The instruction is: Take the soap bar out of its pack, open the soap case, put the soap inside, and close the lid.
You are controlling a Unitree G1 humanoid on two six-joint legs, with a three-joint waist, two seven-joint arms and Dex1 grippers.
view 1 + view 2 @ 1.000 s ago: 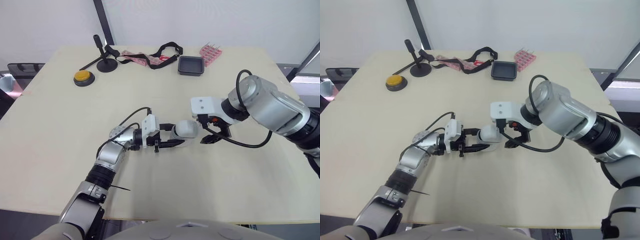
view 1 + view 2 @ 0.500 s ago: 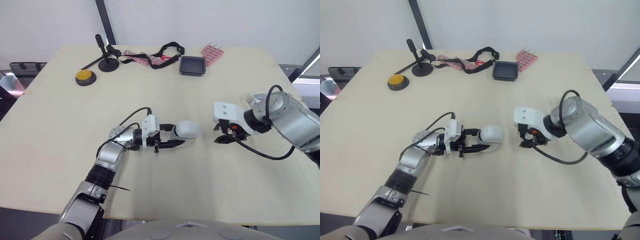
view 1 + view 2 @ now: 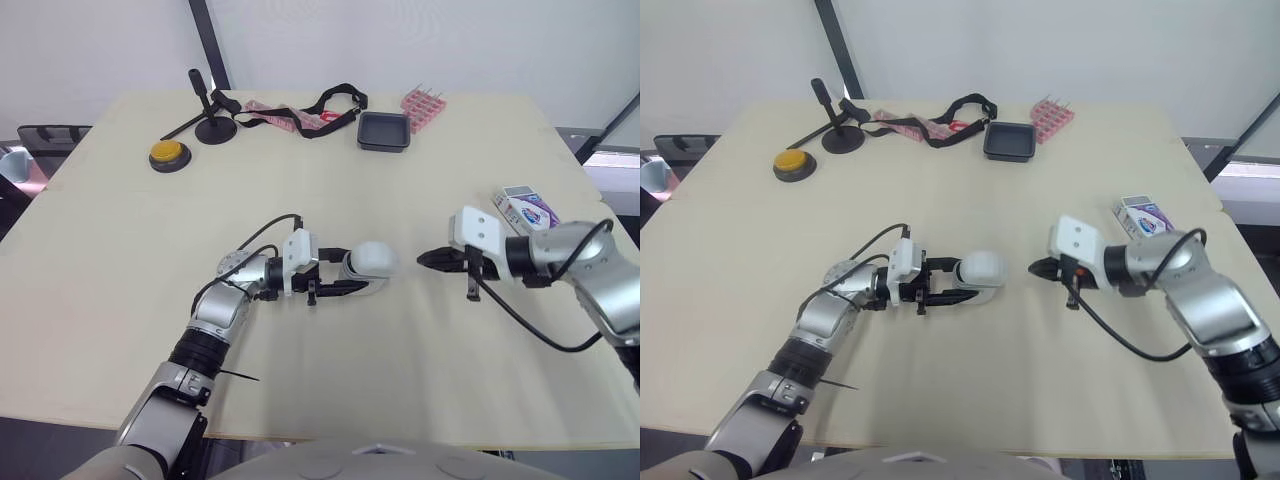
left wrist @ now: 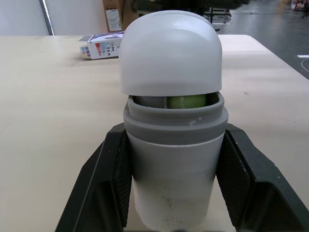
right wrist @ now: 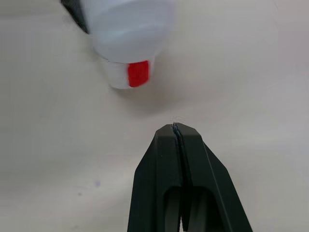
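Note:
The white soap case with a grey base stands upright at the table's middle, and my left gripper is shut on its base. In the left wrist view the case sits between the black fingers. Its domed lid stands slightly ajar, and the green soap shows in the gap. My right gripper hangs shut and empty a little right of the case, pointing at it. Its closed fingertips stop short of the case. The purple-and-white soap pack lies near the table's right edge.
Along the far edge stand an orange button, a small black stand, a black strap, a black square tray and a pink item. The table's right edge runs close behind the soap pack.
My right gripper has drawn back to the right from the case and shut. With the arm gone, the soap pack has come into view. The left gripper and case have stayed put.

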